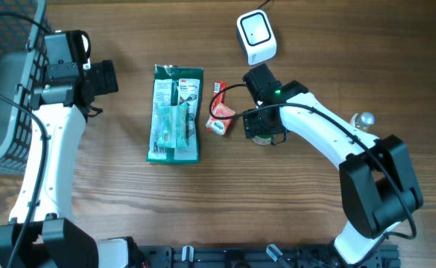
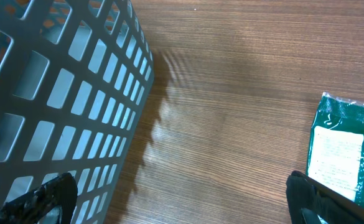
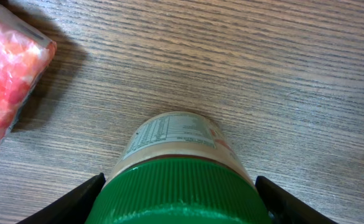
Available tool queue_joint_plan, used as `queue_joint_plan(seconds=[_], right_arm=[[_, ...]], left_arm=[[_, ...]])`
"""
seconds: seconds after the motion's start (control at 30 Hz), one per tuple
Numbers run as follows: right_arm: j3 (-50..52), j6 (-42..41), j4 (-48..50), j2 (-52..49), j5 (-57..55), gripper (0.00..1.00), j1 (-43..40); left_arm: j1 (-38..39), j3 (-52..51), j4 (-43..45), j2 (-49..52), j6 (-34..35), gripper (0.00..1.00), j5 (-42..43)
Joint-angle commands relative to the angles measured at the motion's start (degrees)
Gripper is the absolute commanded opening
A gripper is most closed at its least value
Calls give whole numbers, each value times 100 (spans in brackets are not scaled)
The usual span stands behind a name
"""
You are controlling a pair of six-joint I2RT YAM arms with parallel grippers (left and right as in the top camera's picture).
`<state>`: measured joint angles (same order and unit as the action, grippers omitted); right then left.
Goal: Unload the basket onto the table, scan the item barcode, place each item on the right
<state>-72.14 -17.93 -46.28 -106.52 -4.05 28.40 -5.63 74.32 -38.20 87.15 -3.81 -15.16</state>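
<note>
Green-lidded jar (image 3: 177, 142) sat between the fingers (image 3: 76, 200) of the right gripper (image 3: 178, 202), which stood on either side of its ribbed lid, the jaws fairly wide and not yet closed on the jar. A pale printed label showed just below the lid (too small to read, and no barcode could be made out). Whether the jar's base rested on the table (image 3: 281, 68) or hung just above it could not be told.

From overhead, the jar and its gripper were right of centre, just beside a red pouch (image 1: 219, 109) lying flat on the wood. The white scanner (image 1: 256, 36) stood near them, towards the far edge of the table and apart from the gripper. A green packet (image 1: 176, 113) lay left of the pouch, close to it.

The left gripper (image 2: 177, 202) was spread wide and empty, its dark fingertips (image 2: 48, 194) at the two lower corners of its own view, with a grey lattice basket (image 2: 51, 93) on one side and a corner of the green packet on the other.
</note>
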Motion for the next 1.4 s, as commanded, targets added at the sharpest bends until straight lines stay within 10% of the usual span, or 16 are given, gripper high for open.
queue_joint_plan(seconds=[0.0,0.8,1.37], right_arm=[[52,-33,-31,-90,116,76,2],[136,-177,-42,-92,118,81,2],[-758,-160,-857,44,1086,54,-319]], left_arm=[[-2,13,15,-4,-44,100,-11],[0,13,15,-4,-44,100,-11],[-2,13,15,-4,-44,100,-11]])
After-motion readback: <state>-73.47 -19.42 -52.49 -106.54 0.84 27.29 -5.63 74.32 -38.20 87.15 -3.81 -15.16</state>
